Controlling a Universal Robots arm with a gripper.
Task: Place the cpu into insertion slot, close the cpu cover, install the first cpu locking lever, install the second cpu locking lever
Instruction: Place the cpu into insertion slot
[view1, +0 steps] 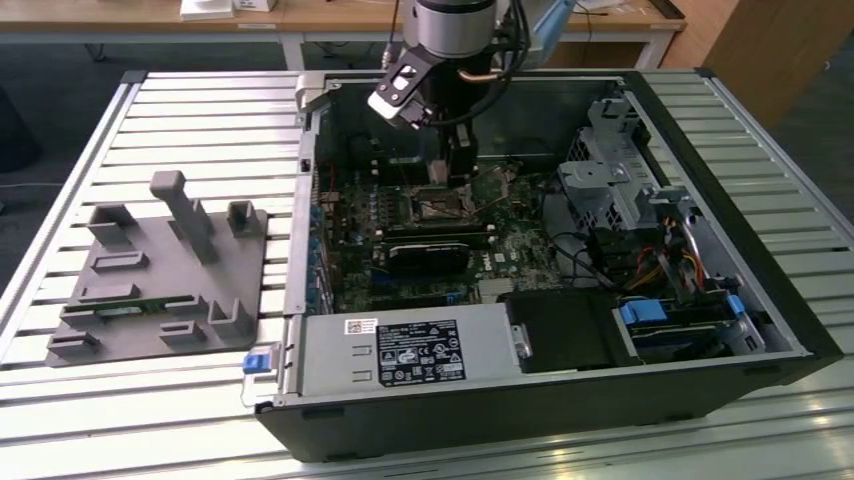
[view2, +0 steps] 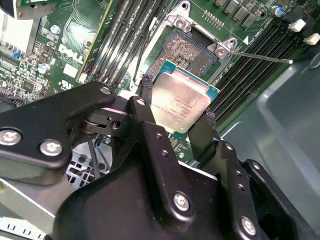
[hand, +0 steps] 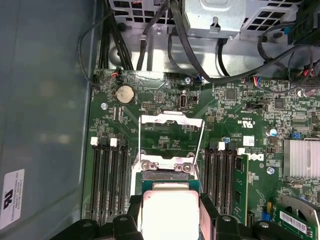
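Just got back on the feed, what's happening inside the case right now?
The arm's gripper has its jaws shut on the cpu, holding it by two opposite edges inside the open computer case. The cpu hangs near the insertion slot and is not yet seated; the slot is empty. The cpu cover lies swung open beside the slot.

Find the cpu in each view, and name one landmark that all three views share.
Exterior view: the claw gripping it hangs over the slot.
Second wrist view: the cpu is held in the claw, beside the slot.
First wrist view: the cpu sits in the claw, just short of the slot.
Shared landmark: the slot.
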